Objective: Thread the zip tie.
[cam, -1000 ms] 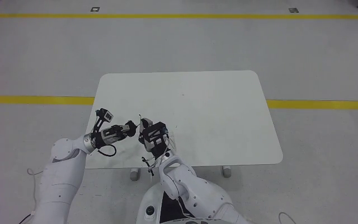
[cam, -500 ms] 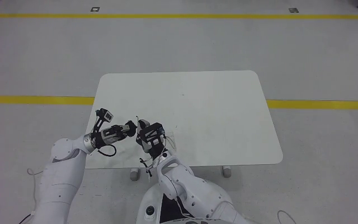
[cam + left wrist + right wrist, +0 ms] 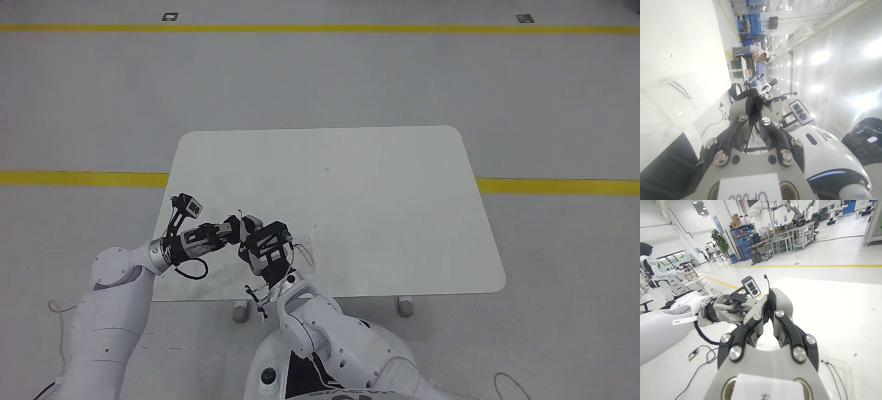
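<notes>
Clenching one zip tie (image 3: pixel 767 281) at the tabletop's (image 3: pixel 400 200) seven o'clock edge are the left gripper (image 3: pixel 751 96) and right gripper (image 3: pixel 770 300); two spare ties (image 3: pixel 679 91) are lying in one clear tray (image 3: pixel 662 98).

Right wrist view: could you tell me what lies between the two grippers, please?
The right wrist view shows only the black zip tie there: the right gripper and left gripper meet tip to tip, each with jaws shut on it.
</notes>
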Available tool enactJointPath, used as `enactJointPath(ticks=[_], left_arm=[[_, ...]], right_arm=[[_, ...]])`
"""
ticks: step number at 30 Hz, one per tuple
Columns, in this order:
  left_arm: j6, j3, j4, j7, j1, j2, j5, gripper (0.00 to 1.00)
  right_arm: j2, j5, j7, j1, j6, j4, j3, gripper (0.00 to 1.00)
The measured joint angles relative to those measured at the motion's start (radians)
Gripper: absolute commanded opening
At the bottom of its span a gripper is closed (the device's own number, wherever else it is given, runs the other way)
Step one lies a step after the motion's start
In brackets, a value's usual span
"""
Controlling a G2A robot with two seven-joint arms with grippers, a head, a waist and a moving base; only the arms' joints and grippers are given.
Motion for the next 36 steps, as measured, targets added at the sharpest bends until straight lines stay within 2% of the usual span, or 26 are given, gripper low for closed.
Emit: enactJointPath(ticks=[30, 36], left_arm=[[0.0, 0.0, 0.0, 0.0, 0.0, 0.0, 0.0, 0.0], [0.0, 0.0, 0.0, 0.0, 0.0, 0.0, 0.0, 0.0]], right_arm=[[0.01, 0.014, -0.027, -0.025, 0.036, -0.006, 0.017, 0.0], [0.013, 0.029, -0.032, -0.034, 0.029, -0.011, 0.023, 0.0]])
